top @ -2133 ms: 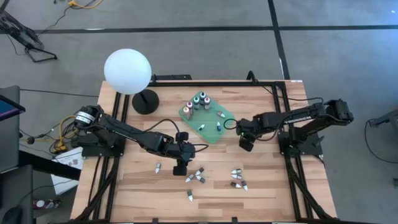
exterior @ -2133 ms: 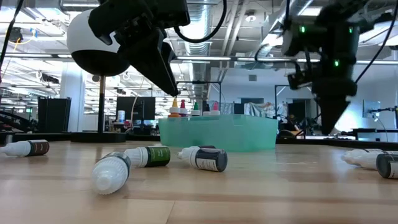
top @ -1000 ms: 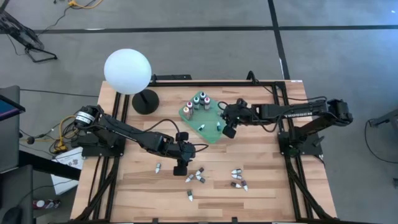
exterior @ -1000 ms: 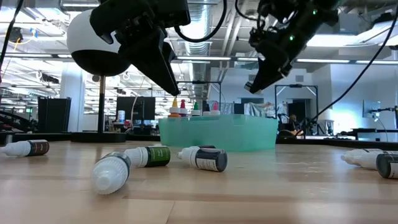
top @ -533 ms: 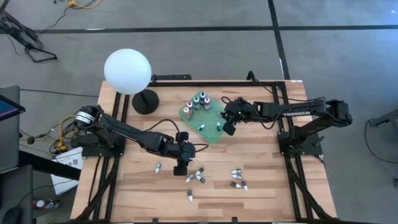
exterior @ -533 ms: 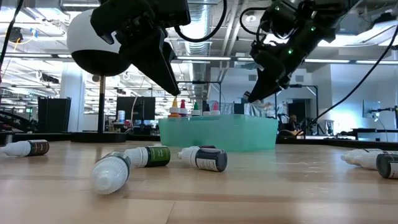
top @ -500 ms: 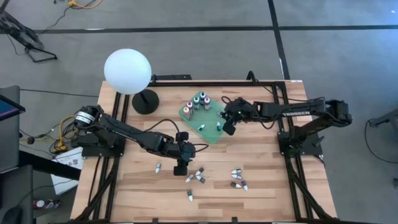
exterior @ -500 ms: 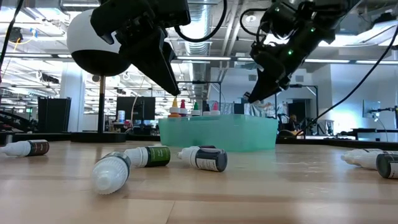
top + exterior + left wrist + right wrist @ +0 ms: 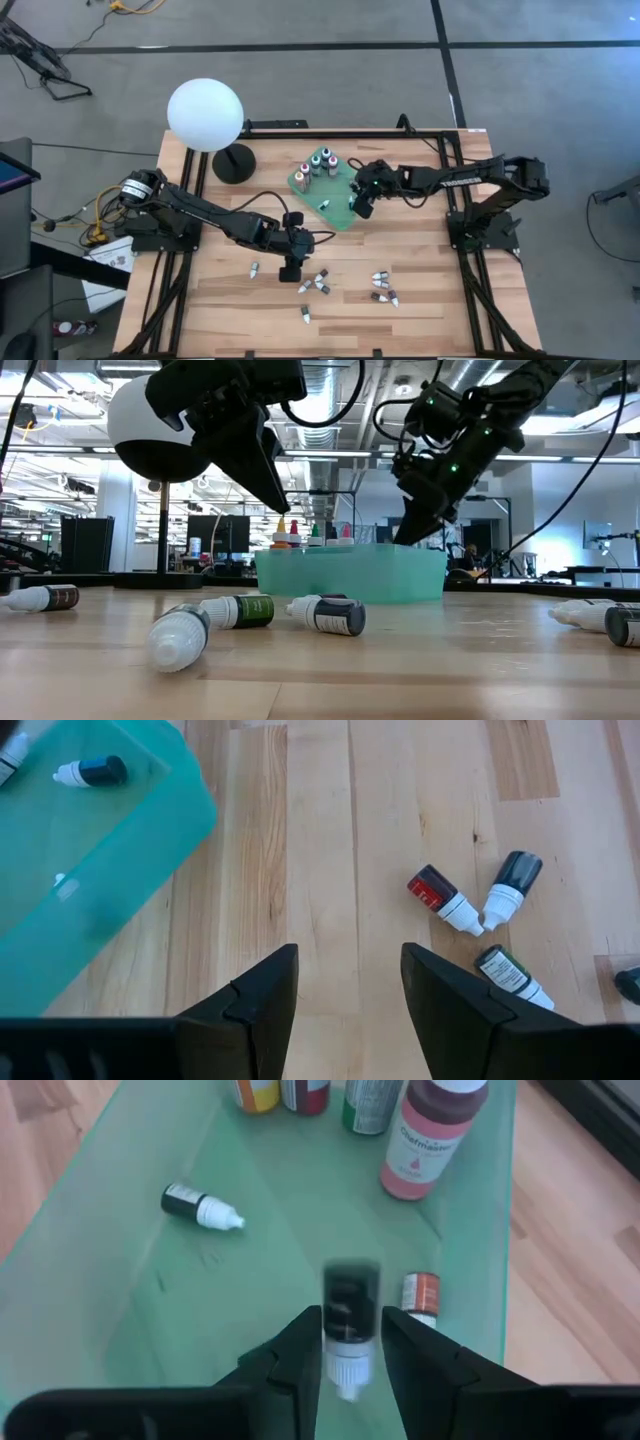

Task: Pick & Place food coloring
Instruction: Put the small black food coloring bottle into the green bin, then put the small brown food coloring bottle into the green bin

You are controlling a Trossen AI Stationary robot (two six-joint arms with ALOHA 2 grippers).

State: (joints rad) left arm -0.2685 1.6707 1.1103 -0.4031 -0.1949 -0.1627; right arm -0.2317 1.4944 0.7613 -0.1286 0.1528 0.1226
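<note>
My right gripper [image 9: 350,1342] hangs over the green tray [image 9: 120,1270], a small bottle [image 9: 349,1325] between its loosening fingers, long axis along them, tip pointing back toward the wrist. My left gripper [image 9: 348,982] waits part open and empty, farther off

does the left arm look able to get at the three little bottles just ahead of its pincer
Probably yes. The left pincer stands open above bare wood, and the three small bottles lie loose ahead with nothing between.
</note>
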